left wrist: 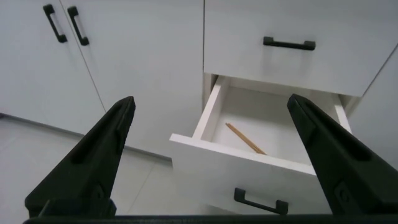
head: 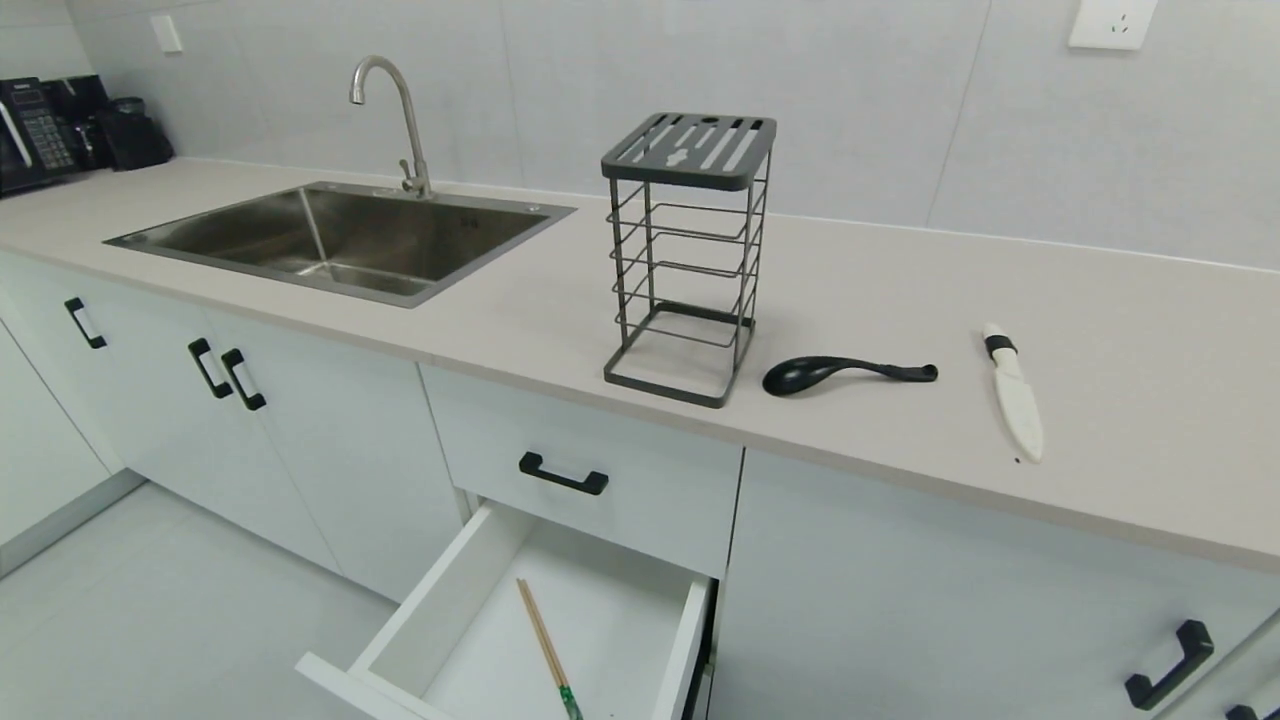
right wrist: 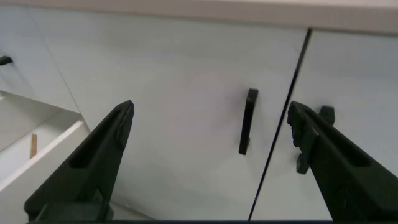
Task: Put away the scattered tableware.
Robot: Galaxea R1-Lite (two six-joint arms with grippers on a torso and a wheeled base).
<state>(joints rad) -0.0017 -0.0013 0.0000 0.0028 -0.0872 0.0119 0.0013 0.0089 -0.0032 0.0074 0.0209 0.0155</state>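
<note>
A black spoon (head: 845, 373) lies on the countertop (head: 900, 290) just right of a dark wire rack (head: 685, 260). Farther right lies a white knife (head: 1012, 390) with a black band on its handle. Below the counter a white drawer (head: 520, 620) stands pulled out with a pair of chopsticks (head: 548, 650) inside; the left wrist view shows the drawer (left wrist: 249, 158) and chopsticks (left wrist: 245, 138) too. My left gripper (left wrist: 211, 109) is open, in front of the drawer, holding nothing. My right gripper (right wrist: 208, 115) is open and empty, facing the cabinet doors (right wrist: 186, 93).
A steel sink (head: 340, 240) with a faucet (head: 395, 120) is set in the counter at the left. Appliances (head: 60, 125) stand at the far left back. A shut drawer with a black handle (head: 562, 473) sits above the open one. Cabinet handles (right wrist: 249, 121) face my right gripper.
</note>
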